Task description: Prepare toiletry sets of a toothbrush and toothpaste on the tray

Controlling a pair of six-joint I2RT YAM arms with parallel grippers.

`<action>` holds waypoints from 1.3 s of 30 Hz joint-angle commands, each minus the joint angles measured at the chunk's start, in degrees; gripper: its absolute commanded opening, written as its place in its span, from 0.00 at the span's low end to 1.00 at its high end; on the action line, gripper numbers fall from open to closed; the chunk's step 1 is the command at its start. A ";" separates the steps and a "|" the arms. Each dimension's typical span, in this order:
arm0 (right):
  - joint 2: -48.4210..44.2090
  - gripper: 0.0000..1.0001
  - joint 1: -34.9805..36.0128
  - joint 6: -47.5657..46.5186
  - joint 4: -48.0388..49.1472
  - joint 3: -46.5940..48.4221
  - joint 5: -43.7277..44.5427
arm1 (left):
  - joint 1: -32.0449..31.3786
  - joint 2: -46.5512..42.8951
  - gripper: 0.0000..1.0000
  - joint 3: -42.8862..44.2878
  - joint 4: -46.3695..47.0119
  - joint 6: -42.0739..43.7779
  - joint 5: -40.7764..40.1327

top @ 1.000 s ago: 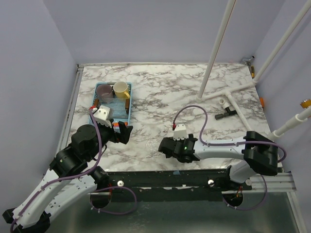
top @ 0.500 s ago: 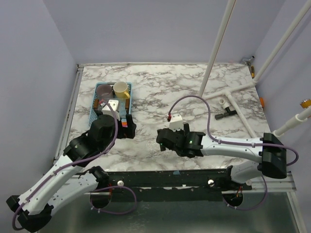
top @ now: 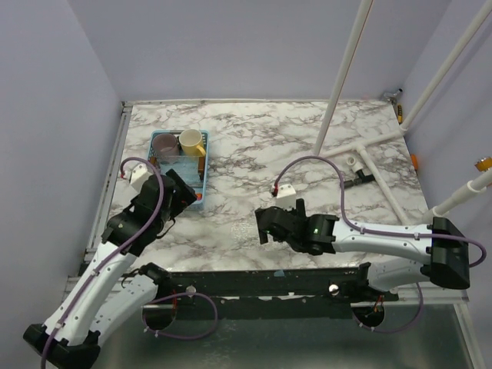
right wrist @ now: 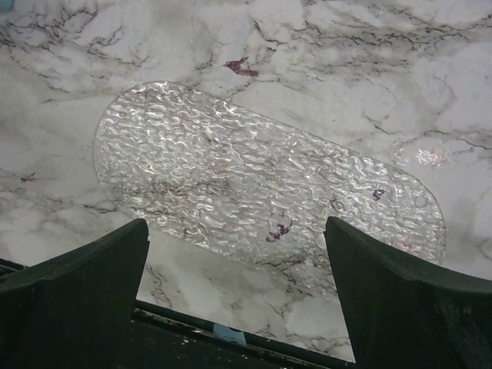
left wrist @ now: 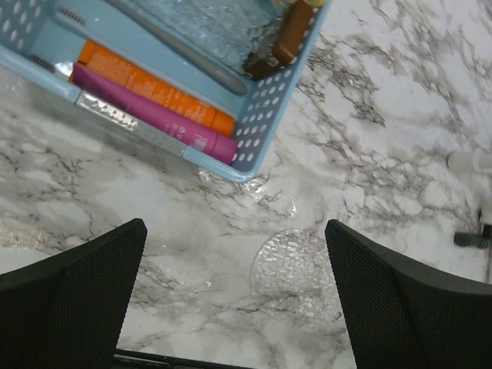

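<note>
- Left jaws spread wide, empty, above the bench (left wrist: pixel 369 154).
- Right jaws spread wide, empty, over a clear bumpy oval sheet (right wrist: pixel 261 184).
- Tray (left wrist: pixel 265 134), upper left of left wrist view, holds toothbrush (left wrist: pixel 181 52), orange toothpaste (left wrist: pixel 154 87), pink toothpaste (left wrist: pixel 157 117).

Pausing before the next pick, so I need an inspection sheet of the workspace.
Surface: marble table, a clear textured oval sheet lying on it.
Job's things: toothbrush, orange toothpaste and pink toothpaste lie in the tray.
Clutter: brown block, purple-grey mug and yellow mug, also in the tray.
Grippers: left gripper and right gripper open, empty.
Cables: purple cable looped over each arm.
Surroundings: white poles at right, plain walls.
</note>
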 commanded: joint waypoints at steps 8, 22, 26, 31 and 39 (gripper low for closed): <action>-4.57 1.00 0.27 -0.76 6.31 -5.91 -8.32 | 14.56 6.28 0.97 -4.95 -3.28 -16.86 9.24; -5.92 1.00 0.27 -0.91 8.11 -7.56 -10.92 | 28.43 15.42 0.82 -5.21 1.53 -14.38 18.87; -6.29 1.00 0.32 -0.84 8.73 -7.98 -11.57 | 31.08 18.82 0.74 -4.98 3.21 -12.89 20.66; -5.98 1.00 0.32 -0.84 9.20 -8.62 -11.65 | 33.75 22.23 0.71 -4.34 4.90 -11.69 21.06; -5.83 1.00 0.26 0.16 9.98 -10.01 -12.17 | 35.13 26.68 0.56 -3.44 6.53 -9.92 22.93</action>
